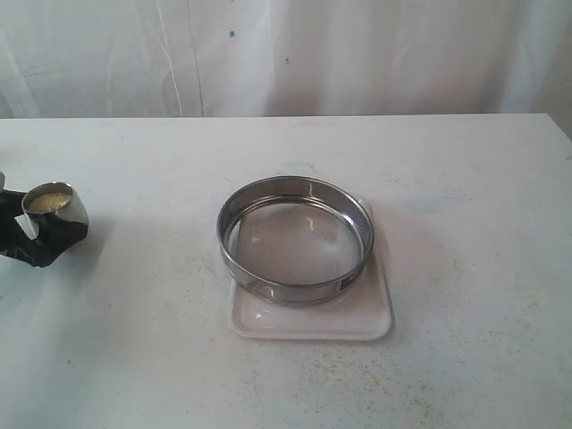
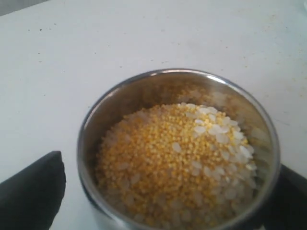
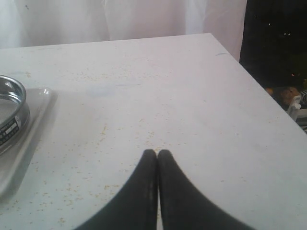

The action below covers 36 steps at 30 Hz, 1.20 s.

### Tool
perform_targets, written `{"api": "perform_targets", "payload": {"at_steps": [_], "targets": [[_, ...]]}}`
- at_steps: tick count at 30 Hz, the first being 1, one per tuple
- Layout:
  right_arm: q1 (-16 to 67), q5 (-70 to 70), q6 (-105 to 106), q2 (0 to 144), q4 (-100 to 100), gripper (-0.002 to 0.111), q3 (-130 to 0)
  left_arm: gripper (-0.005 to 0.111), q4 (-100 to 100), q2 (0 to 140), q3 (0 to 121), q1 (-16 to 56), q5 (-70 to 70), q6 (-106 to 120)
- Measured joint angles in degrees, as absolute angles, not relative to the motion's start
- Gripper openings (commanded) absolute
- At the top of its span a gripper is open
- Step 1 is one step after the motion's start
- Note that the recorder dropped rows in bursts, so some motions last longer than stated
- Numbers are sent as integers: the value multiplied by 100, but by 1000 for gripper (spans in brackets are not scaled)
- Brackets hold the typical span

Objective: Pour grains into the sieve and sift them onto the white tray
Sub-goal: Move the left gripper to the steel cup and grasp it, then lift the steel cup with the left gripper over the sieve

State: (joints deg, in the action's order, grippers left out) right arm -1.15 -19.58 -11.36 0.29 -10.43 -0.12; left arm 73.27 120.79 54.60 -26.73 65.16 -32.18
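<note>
Well to the sieve's [image 1: 295, 241] left, my left pincer [image 1: 51, 231] is open around the steel cup [image 1: 55, 207] heaped with grains [image 2: 172, 163], so I'd grip it, carry it level over the sieve on the white tray [image 1: 313, 326] and tip slowly at its centre, my right pincer [image 3: 157, 153] pinched shut, empty, beyond its right.

White matte table [image 1: 465, 179] fills most of the scene (faint bluish smudge [image 1: 427, 204] right of centre in the exterior view). Behind it hangs a white curtain [image 1: 357, 54] with soft vertical folds, evenly lit. Past the table's corner, the right wrist view shows a dark unlit area [image 3: 276, 43].
</note>
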Motion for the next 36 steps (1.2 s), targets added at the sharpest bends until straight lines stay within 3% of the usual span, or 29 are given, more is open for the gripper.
{"api": "perform_targets", "payload": {"at_steps": [22, 25, 28, 30, 31, 32, 33, 36], "targets": [[-115, -1958, -1136, 29, -1043, 0, -12, 105, 6095, 12869, 5931, -2338, 6974, -2845], [-115, -1958, -1136, 29, -1043, 0, -12, 101, 6030, 12869, 5983, -2326, 6974, -2845], [-115, -1958, -1136, 29, -1043, 0, -12, 82, 5979, 12869, 5995, -2326, 6954, -2845], [-115, -1958, -1136, 29, -1043, 0, -12, 50, 6036, 12869, 5995, -2326, 6949, -2845], [-115, -1958, -1136, 29, -1043, 0, -12, 24, 6036, 12869, 5995, -2326, 6937, -2840], [-115, -1958, -1136, 29, -1043, 0, -12, 9, 6036, 12869, 5995, -2326, 6937, -2840], [-115, -1958, -1136, 29, -1043, 0, -12, 0, 6045, 12869, 5995, -2326, 6937, -2808], [-115, -1958, -1136, 29, -1043, 0, -12, 0, 6084, 12869, 5995, -2326, 6948, -2483]]}}
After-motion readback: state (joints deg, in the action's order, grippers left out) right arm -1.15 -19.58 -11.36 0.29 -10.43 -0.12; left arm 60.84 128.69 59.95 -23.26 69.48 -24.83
